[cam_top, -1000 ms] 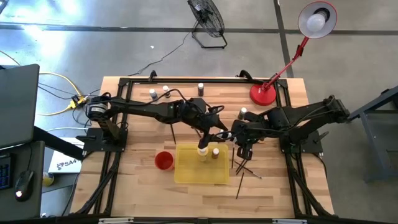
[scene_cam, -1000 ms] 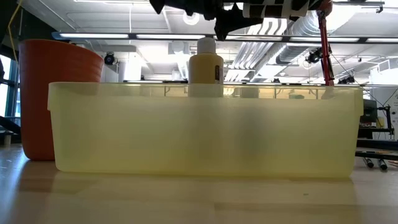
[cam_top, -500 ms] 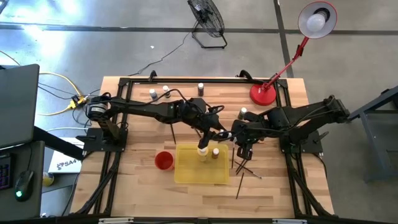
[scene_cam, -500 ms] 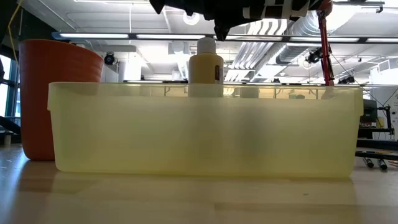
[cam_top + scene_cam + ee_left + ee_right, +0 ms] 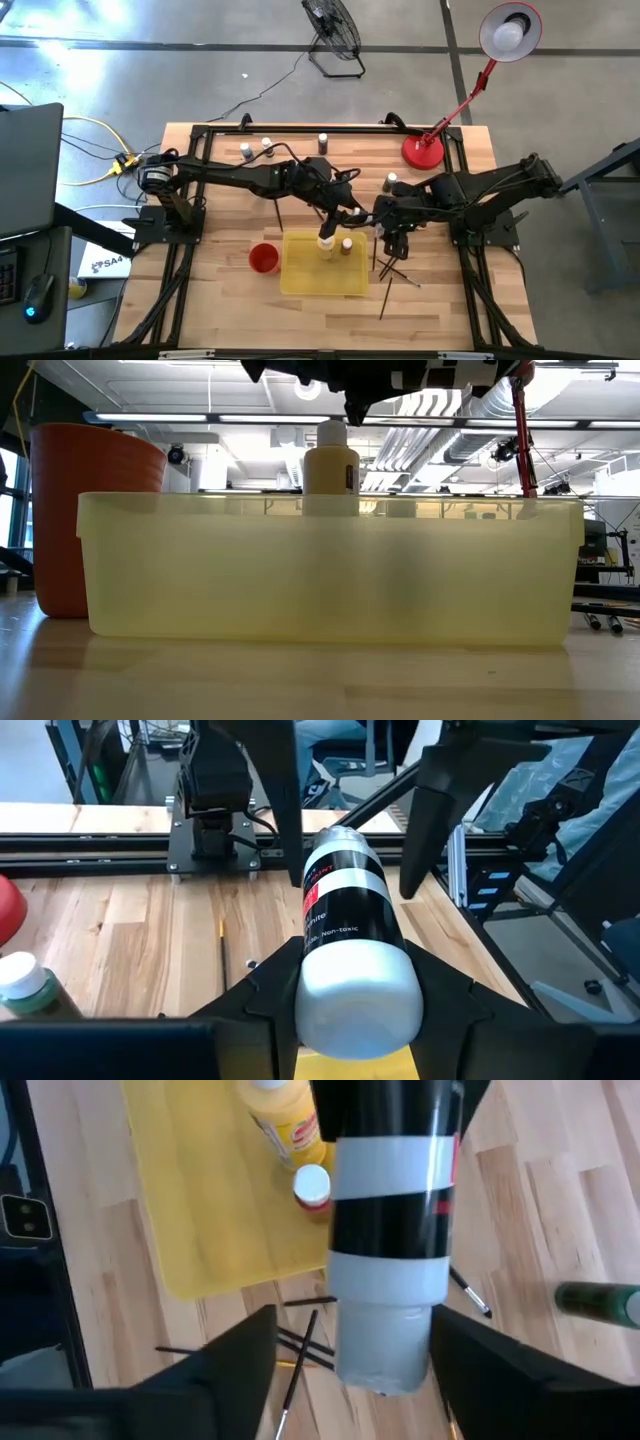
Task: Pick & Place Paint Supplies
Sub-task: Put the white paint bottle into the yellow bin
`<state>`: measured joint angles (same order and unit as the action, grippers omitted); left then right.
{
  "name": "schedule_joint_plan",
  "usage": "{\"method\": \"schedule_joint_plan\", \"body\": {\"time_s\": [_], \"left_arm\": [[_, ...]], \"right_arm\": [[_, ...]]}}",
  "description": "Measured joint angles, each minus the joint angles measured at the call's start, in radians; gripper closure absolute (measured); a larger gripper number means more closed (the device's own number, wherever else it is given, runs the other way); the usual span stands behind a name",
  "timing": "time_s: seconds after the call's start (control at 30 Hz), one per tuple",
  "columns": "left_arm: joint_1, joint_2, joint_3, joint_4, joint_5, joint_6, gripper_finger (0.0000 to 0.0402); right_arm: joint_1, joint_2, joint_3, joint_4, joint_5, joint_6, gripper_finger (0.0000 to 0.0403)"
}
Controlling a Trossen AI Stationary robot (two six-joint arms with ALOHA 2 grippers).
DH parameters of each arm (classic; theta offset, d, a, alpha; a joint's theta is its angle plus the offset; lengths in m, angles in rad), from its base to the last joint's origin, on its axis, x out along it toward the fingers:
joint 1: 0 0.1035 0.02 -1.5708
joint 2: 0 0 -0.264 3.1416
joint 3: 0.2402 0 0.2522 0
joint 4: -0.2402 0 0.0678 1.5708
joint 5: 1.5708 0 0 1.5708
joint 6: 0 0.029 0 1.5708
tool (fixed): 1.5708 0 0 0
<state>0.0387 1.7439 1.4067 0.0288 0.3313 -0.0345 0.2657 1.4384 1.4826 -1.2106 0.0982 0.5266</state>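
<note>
A black paint bottle [image 5: 340,900] with a white label and white cap hangs in the air over the tray's far right corner, between my two grippers. My left gripper [image 5: 352,212] is shut on its base end. My right gripper [image 5: 355,1325] is open, and its fingers stand on either side of the bottle's other end [image 5: 385,1345] with a gap on both sides. The yellow tray [image 5: 318,280] holds a yellowish bottle [image 5: 326,243] and a small brown one [image 5: 347,244], both upright. Thin dark paintbrushes [image 5: 397,270] lie on the table to the right of the tray. My left gripper pinches the black bottle between its two fingers [image 5: 262,1010] at the white base end [image 5: 360,995]. The fingers come about level from the table's left and lie along the bottle. The bottle is lifted clear, lying nearly level with its base toward my left wrist.
A red cup [image 5: 263,258] stands left of the tray. Several small bottles [image 5: 266,144] stand along the far edge, and a green one [image 5: 390,181] stands near my right arm. A red lamp's base [image 5: 422,150] sits at the far right.
My left gripper has shut on the black bottle's base end, and then my right gripper has opened off the bottle's other end. Both arms and the bottle have stayed where they were.
</note>
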Motion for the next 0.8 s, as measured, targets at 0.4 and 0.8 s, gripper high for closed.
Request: {"method": "schedule_joint_plan", "body": {"time_s": [0.4,0.8], "left_arm": [[0.009,0.0,0.0,0.045,0.002,-0.001,0.027],[0.061,-0.008,0.0,0.163,0.126,-0.103,0.027]], "right_arm": [[0.009,-0.133,0.0,-0.228,-0.152,0.281,0.0186],[0.366,-0.489,-0.143,0.085,0.518,0.533,0.0285]]}}
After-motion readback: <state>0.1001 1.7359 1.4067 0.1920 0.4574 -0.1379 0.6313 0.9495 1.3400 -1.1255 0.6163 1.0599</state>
